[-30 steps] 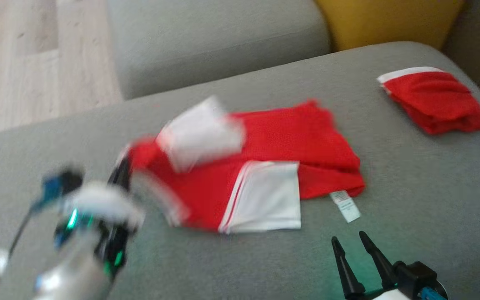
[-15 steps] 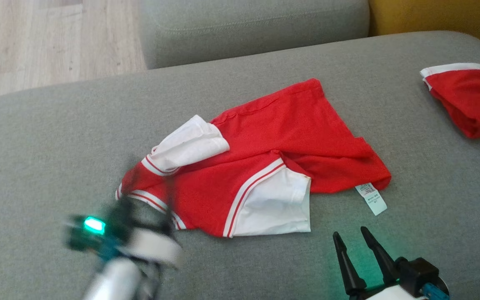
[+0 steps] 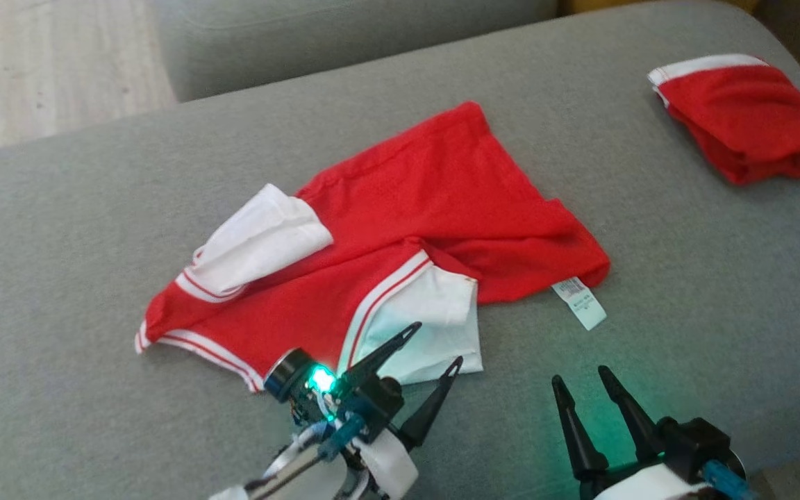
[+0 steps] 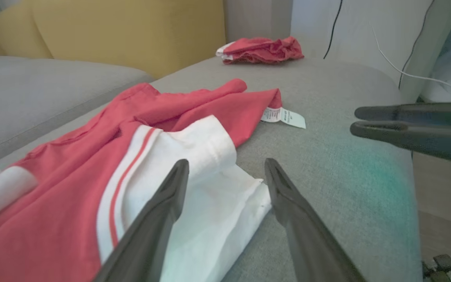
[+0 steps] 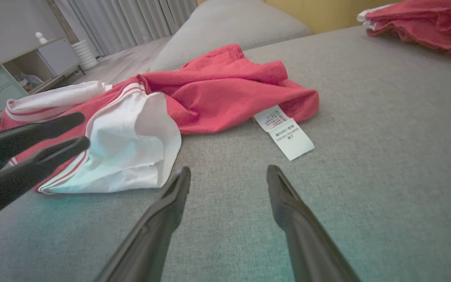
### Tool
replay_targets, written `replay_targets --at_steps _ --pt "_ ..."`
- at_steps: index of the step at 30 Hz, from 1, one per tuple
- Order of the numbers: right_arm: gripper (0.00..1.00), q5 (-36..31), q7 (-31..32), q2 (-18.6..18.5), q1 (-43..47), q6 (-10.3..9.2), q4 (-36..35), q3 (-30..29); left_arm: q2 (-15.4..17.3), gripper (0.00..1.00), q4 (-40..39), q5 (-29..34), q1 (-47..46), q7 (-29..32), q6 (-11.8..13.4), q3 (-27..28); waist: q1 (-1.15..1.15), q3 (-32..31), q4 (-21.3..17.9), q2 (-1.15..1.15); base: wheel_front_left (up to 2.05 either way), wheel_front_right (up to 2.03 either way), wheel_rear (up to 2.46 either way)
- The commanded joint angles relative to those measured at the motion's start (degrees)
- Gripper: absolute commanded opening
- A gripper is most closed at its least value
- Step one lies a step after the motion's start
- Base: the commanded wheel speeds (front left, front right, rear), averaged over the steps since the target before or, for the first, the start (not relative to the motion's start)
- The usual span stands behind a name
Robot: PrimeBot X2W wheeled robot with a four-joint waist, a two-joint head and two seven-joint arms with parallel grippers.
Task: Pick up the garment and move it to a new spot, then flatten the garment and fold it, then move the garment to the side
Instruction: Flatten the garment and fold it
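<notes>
My left end effector [image 3: 437,344] has its two dark fingers spread apart and holds nothing, its tips by the white sleeve at the near edge of the crumpled red-and-white mesh shirt [image 3: 442,187]. The shirt lies loose mid-way across the grey fabric sofa cushion [image 3: 685,278], its white care label [image 3: 580,303] sticking out. My right end effector [image 3: 579,376] is open and empty too, near that label. A bundled red garment with white trim [image 3: 747,118] sits well apart, far right.

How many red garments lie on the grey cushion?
2. A red-and-white garment lies crumpled centrally; a bundled red garment sits at the far right corner of the cushion. None looks hidden.
</notes>
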Motion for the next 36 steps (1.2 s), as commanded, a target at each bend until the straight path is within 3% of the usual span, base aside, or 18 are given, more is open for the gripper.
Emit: replay_targets --at_steps 1,12,26,27,29,30,33,34,36 --pt "1.00 0.6 -0.2 -0.6 -2.6 0.39 -1.5 1.6 -0.5 1.00 1.4 0.4 -3.6 -0.2 -0.5 0.6 -0.01 1.1 -1.5 0.00 0.00 0.00 0.00" --pt "1.00 0.8 -0.2 -0.3 -3.9 0.39 -1.2 2.0 -1.8 1.00 11.5 -0.8 -9.0 -0.2 -2.9 -3.7 -0.01 2.4 -4.6 0.00 0.00 0.00 0.00" --pt "1.00 1.1 -0.2 -0.2 -4.6 0.39 -1.2 2.3 -1.9 1.00 12.7 -5.1 -12.2 -0.4 -1.4 -8.6 -0.01 3.9 -7.0 0.00 0.00 0.00 0.00" --pt "1.00 1.1 -0.2 -0.2 -4.7 0.39 -1.2 2.2 -1.9 0.85 13.0 -5.5 -12.4 -0.4 -1.4 -9.0 -0.01 3.9 -7.1 0.00 0.00 0.00 0.00" --pt "1.00 1.2 -0.2 -0.2 -4.8 0.39 -1.3 2.3 -1.9 0.68 13.8 -6.1 -12.7 -0.3 -1.5 -9.8 -0.01 4.2 -7.2 0.00 0.00 0.00 0.00" --pt "1.00 1.2 -0.2 -0.2 -4.9 0.39 -1.3 2.2 -1.9 0.49 14.0 -6.5 -12.7 -0.3 -1.5 -10.2 -0.01 4.2 -7.2 0.00 0.00 0.00 0.00" --pt "1.00 1.1 -0.2 -0.2 -4.9 0.39 -1.3 2.0 -1.9 0.24 14.7 -7.4 -13.0 -0.3 -1.4 -11.3 -0.01 4.4 -7.0 0.00 0.00 0.00 0.00" --pt "1.00 1.0 -0.2 -0.2 -4.9 0.39 -1.4 2.0 -1.9 0.02 14.9 -7.7 -13.1 -0.4 -1.4 -11.6 -0.01 4.4 -6.8 0.00 0.00 0.00 0.00" --pt "1.00 1.0 -0.2 -0.2 -4.8 0.39 -1.4 1.8 -1.9 0.00 15.1 -8.3 -13.1 -0.4 -1.4 -12.3 -0.01 4.3 -6.4 0.00 0.00 0.00 0.00"
